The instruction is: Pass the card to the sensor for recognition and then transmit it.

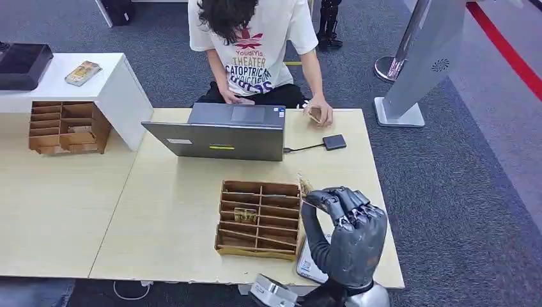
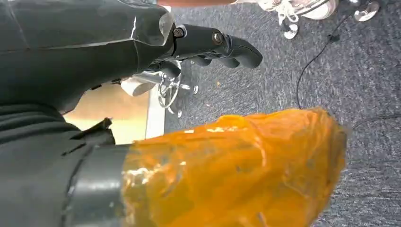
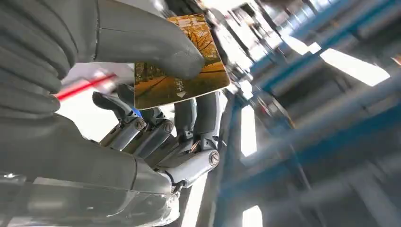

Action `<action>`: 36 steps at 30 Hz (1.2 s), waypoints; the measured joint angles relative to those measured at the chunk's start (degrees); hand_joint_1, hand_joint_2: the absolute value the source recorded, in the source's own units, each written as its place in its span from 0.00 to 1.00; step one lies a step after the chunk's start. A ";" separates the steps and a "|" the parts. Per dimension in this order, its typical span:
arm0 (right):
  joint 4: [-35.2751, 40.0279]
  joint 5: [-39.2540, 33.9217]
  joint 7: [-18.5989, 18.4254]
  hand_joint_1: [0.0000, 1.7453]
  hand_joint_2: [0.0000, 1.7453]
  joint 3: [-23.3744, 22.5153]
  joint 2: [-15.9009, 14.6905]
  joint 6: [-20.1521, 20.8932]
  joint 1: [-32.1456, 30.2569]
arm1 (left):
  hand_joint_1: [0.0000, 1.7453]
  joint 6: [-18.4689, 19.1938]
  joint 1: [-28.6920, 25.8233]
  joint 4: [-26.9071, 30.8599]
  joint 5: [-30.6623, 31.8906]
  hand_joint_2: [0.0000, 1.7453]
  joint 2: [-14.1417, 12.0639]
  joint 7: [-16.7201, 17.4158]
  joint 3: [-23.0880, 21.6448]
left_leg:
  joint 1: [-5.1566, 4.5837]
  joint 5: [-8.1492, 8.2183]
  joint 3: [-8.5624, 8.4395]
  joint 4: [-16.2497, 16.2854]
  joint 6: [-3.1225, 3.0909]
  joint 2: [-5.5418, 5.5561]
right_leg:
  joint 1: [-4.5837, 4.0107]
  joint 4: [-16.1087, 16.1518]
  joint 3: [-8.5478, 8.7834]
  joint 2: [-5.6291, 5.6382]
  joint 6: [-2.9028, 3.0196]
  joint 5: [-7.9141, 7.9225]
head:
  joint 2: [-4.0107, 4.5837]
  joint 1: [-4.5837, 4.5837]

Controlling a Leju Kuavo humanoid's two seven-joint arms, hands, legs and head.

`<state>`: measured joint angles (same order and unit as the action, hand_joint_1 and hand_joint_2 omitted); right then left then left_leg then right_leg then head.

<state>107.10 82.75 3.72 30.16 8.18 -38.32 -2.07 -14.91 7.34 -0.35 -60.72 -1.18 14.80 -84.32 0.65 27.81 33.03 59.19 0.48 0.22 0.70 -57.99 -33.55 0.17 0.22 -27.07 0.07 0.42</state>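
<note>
- My right hand [image 1: 348, 233] is raised over the near right corner of the pale wooden tabletop [image 1: 172, 211]; its dark grey fingers [image 1: 353, 206] curl in toward the thick thumb.
- Between that thumb and the fingers I pinch the thin card printed with an orange autumn-tree picture [image 3: 178, 60]; in the right wrist view the thumb presses on its printed face and the fingers [image 3: 156, 130] back it from the other side; in the head view just its narrow edge [image 1: 305, 186] shows, sticking up from my fingertips.
- The card sits above the right edge of the brown cardboard sorting tray with many slots [image 1: 259, 219], just beside it; whether it touches the tray I cannot tell.
- A small card-like piece [image 1: 245, 215] lies in one of the tray's middle slots.
- A flat white and grey device [image 1: 308, 263] lies at the near edge of the tabletop, partly hidden under my right hand.
- My left hand [image 2: 142, 42] hangs off the table over grey carpet [image 2: 283, 71]; its dark fingers [image 2: 231, 47] reach forward and hold nothing; an orange taped wrap [image 2: 236, 165] covers the thumb.
- A grey open laptop [image 1: 220, 131] stands toward the far edge of the tabletop; a small black box on a cable [image 1: 334, 141] lies to its right.
- A person in a white printed T-shirt [image 1: 255, 45] sits beyond the far edge, one hand [image 1: 317, 114] resting on the tabletop.
- A second brown slotted tray [image 1: 67, 126] rests on the neighbouring table to the left.
</note>
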 joint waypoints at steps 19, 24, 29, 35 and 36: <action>-5.98 6.82 3.83 1.00 1.00 -5.81 4.65 0.02 11.11 | 0.00 0.00 2.09 0.00 7.21 0.00 -0.07 -0.37 0.00 | 0.00 -0.10 0.00 0.00 0.03 0.00 | 0.00 -0.03 0.02 0.00 0.02 0.09 | 0.00 0.02; -17.83 6.91 -2.91 1.00 1.00 -4.54 1.84 0.02 19.69 | 0.00 0.00 2.77 0.00 9.35 0.00 -0.02 -0.37 -0.02 | 0.00 -0.18 -0.01 0.02 0.06 -0.02 | 0.00 -0.04 0.02 0.02 0.02 0.17 | 0.00 0.02; -27.54 6.89 -6.83 1.00 1.00 -2.88 -1.62 0.02 27.19 | 0.00 0.00 3.07 0.00 10.20 0.00 0.09 -1.00 -0.20 | -0.01 -0.20 0.00 0.04 0.03 0.00 | 0.01 -0.03 0.02 0.00 0.00 0.21 | 0.00 0.04; -35.29 6.91 -9.54 1.00 1.00 -0.13 -6.10 0.15 33.79 | 0.00 0.00 3.25 0.00 11.23 0.00 0.55 -1.55 -0.44 | -0.01 -0.20 0.02 0.05 0.03 0.01 | 0.01 -0.03 0.00 0.00 0.00 0.22 | 0.00 0.02; -36.69 6.91 -10.52 1.00 1.00 0.74 -6.99 0.20 35.03 | 0.00 0.00 3.31 0.00 11.45 0.00 0.63 -1.59 -0.46 | -0.01 -0.20 0.01 0.05 0.03 0.01 | 0.01 -0.03 0.00 0.01 0.00 0.22 | 0.00 0.02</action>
<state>70.41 89.66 -6.79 30.90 1.19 -38.12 32.96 -14.91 10.65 -0.35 -49.27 -0.55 13.20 -84.78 0.64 27.61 33.04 59.24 0.51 0.23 0.71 -58.02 -33.55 0.18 0.22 -26.85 0.07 0.44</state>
